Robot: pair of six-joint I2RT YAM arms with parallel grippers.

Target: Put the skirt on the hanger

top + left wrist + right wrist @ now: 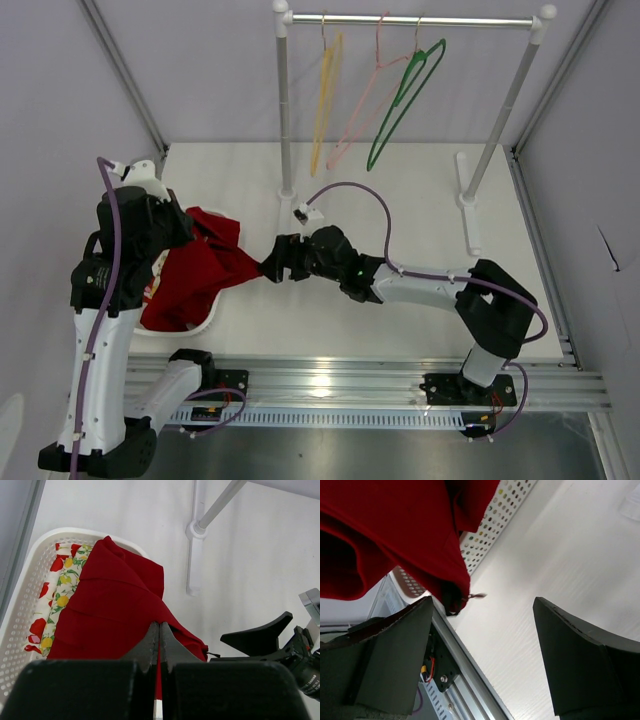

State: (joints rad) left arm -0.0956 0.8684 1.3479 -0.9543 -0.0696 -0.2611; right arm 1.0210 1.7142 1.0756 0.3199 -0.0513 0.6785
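"What do you make of the left side, from above?"

"The left arm (125, 250) leans over a white basket (200, 325) at the middle left and covers its own claw. The skirt (205, 265) spills out of the basket, drawn to a point toward the centre of the frame."

"So the grip can't be read from there?"

"No. The left wrist camera shows it. The left claw (159, 625) is pressed together at the bottom centre, pinching a fold of the skirt (115, 600), and red shows in the slit between the fingers. That view also shows a floral cloth (62, 587) lying in the basket (20, 615) under the skirt."

"And the right one?"

"From above, the right claw (272, 262) sits at the skirt's tip, and I cannot tell whether they touch. On its own wrist camera the right claw (482, 602) is spread wide. The skirt's corner (395, 525) hangs at the upper left, just beside the finger (395, 650) on that side and not clamped. The basket's perforated rim (505, 505) is behind it."

"Where's the hanger?"

"Only the top view has it. The hanger (356, 112) hangs at the upper centre on the rail (420, 19), between a yellow hanger (325, 100) on its left and a green hanger (405, 100) on its right, well apart from the skirt."
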